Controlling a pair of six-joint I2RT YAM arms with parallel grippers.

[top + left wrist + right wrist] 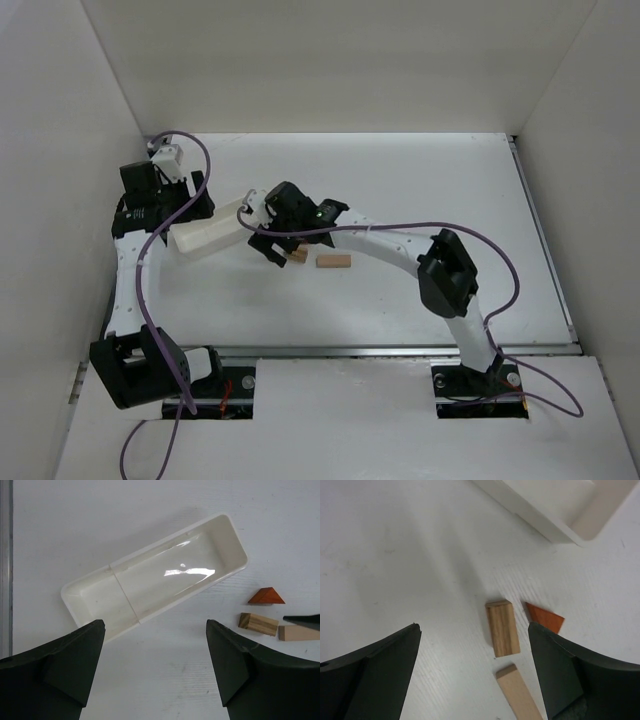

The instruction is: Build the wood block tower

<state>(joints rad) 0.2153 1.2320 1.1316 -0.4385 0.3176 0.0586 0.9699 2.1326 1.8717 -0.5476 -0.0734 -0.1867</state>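
Observation:
Three loose wooden blocks lie flat on the white table, not stacked. In the right wrist view I see a darker tan bar (502, 628), a pale bar (520, 692) and the reddish-brown triangular roof piece (546, 619). My right gripper (475, 627) is open just above the table; the tan bar lies between its fingers, nearer the right finger, which covers part of the roof piece. The blocks also show in the left wrist view: the roof piece (266, 596), the tan bar (257, 624) and the pale bar (299, 632). My left gripper (155, 625) is open and empty, hovering beside the tray.
A long white plastic tray (85, 597) lies empty and slanted to the left of the blocks; it also shows in the top view (205, 235). White walls enclose the table on the left, back and right. The pale bar (334, 262) lies right of the right gripper (268, 248).

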